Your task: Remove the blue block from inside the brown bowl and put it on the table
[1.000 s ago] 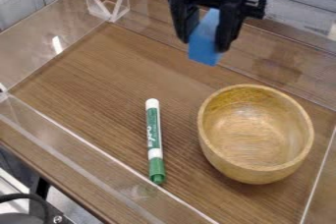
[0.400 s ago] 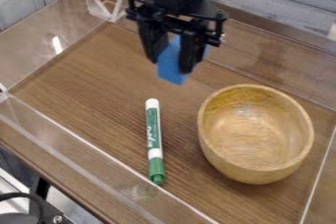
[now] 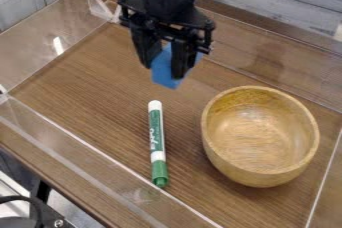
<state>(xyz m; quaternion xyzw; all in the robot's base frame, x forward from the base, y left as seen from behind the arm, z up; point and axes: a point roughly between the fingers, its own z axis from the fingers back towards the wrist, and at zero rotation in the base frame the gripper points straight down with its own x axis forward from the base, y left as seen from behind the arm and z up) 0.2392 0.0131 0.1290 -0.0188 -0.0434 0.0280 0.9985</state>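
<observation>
Camera view, near to far: clear acrylic walls (image 3: 80,167) edge the surface (image 3: 94,92); a green-and-white marker (image 3: 155,144) lies at 9 o'clock of the empty brown bowl (image 3: 259,135). At 11 o'clock of the bowl, the pincer (image 3: 163,69) is clamped on the blue block (image 3: 163,67), its top hidden between the fingers, above open wood.

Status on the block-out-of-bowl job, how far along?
Done: the brown bowl is empty, so the blue block is already out. In hand: the gripper has its jaws shut on the block, hanging above the table to the bowl's upper left, near the tip of the green marker. Left: lower the block to the wood and release.
</observation>
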